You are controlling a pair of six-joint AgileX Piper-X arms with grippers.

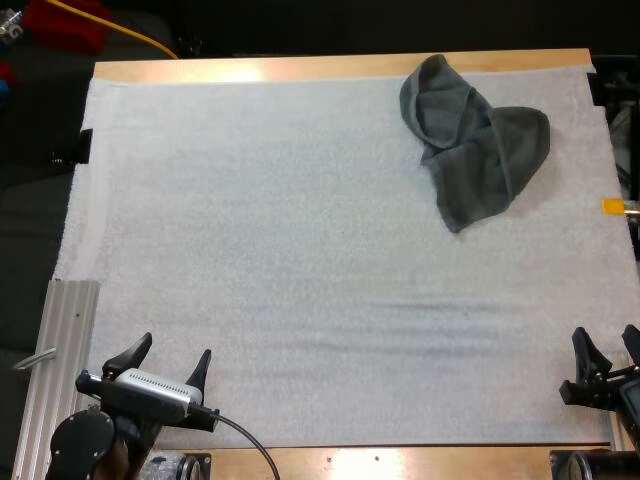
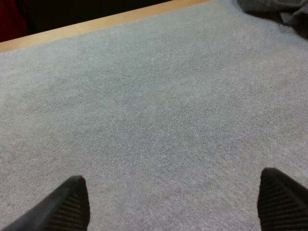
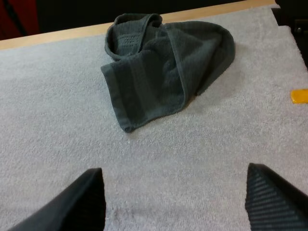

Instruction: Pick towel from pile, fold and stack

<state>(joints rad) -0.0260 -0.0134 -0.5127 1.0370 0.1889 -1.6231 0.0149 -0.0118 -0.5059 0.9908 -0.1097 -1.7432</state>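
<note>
A crumpled dark grey-green towel (image 1: 472, 140) lies on the white mat (image 1: 300, 250) near its far right corner. In the right wrist view the same towel (image 3: 163, 67) sits well ahead of my open right gripper (image 3: 175, 199), bunched with one hemmed corner pointing toward me. My right gripper (image 1: 608, 350) hovers over the mat's near right edge, far from the towel. At the near left edge my left gripper (image 1: 170, 358) stands open over bare mat. The left wrist view has my left gripper (image 2: 173, 204) open and a bit of the towel (image 2: 274, 7) far off.
A wooden table edge (image 1: 330, 68) runs along the mat's far side. An aluminium rail (image 1: 60, 370) stands beside the mat at the near left. Bare mat stretches between both grippers and the towel.
</note>
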